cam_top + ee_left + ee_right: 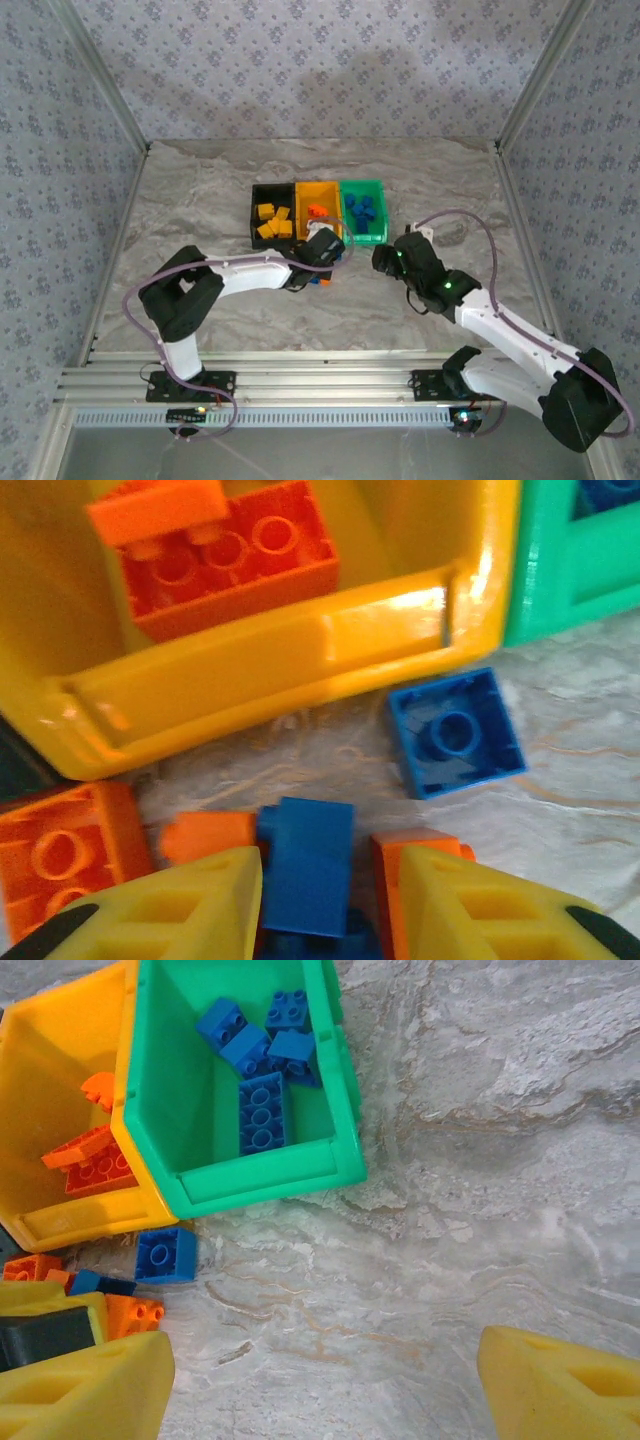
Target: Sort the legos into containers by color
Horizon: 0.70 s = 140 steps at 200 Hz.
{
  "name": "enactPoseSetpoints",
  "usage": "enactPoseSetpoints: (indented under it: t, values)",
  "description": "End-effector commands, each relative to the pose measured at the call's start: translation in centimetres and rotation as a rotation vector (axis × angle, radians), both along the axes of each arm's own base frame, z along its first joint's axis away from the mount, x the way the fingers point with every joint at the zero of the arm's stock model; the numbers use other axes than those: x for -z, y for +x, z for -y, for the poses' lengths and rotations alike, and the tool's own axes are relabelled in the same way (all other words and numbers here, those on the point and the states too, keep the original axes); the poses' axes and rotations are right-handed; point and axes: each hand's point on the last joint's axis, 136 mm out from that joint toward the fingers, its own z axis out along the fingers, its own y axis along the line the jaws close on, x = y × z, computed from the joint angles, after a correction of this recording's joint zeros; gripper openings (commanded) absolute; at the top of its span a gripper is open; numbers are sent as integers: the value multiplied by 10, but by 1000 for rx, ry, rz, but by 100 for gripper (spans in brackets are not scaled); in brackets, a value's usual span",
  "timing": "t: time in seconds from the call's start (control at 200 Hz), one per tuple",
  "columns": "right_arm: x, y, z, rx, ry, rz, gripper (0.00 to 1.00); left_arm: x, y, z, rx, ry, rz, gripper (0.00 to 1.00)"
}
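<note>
My left gripper (pixel 330 865) hangs low in front of the yellow-orange bin (pixel 300 660), open. A blue brick (pixel 305 865) stands between its fingers, touching the left one and apart from the right one. Red-orange bricks (pixel 60 855) lie to either side, and a second blue brick (pixel 455 735) lies upside down by the bin's corner. My right gripper (pixel 325 1390) is wide open over bare table, right of the green bin (pixel 260 1175). The black bin (pixel 254 215) holds yellow bricks (pixel 272 220), the yellow-orange bin red-orange bricks (pixel 235 560), the green bin blue bricks (pixel 262 1110).
The three bins stand joined in a row at mid-table (pixel 200 200). Loose bricks cluster just in front of the yellow-orange bin, under my left gripper (pixel 322 262). My right gripper (pixel 385 258) sits close beside it. Marbled table stretches to the right and left.
</note>
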Motion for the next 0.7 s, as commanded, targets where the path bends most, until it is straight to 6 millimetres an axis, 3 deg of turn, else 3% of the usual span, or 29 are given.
enactPoseSetpoints:
  t: [0.0, 0.15, 0.335, 0.455, 0.55, 0.605, 0.695]
  values:
    - [3, -5, 14, 50, -19, -7, 81, 34, -26, -4, 31, 24, -149, 41]
    - [0, -5, 19, 60, -27, 3, 82, 29, -65, 19, 137, -113, -258, 42]
    - [6, -5, 19, 66, -21, -4, 82, 24, -111, 31, 251, -106, -355, 42]
    - [10, -5, 19, 69, -16, -12, 82, -1, -113, 25, 252, -106, -303, 44]
    - [10, -5, 20, 71, -9, -11, 82, -19, -109, 24, 254, -113, -254, 54]
    - [10, -5, 19, 70, -9, -12, 82, -25, -108, 27, 267, -106, -238, 61]
    - [11, -6, 22, 73, -16, -19, 82, -27, -114, 37, 316, -100, -246, 62]
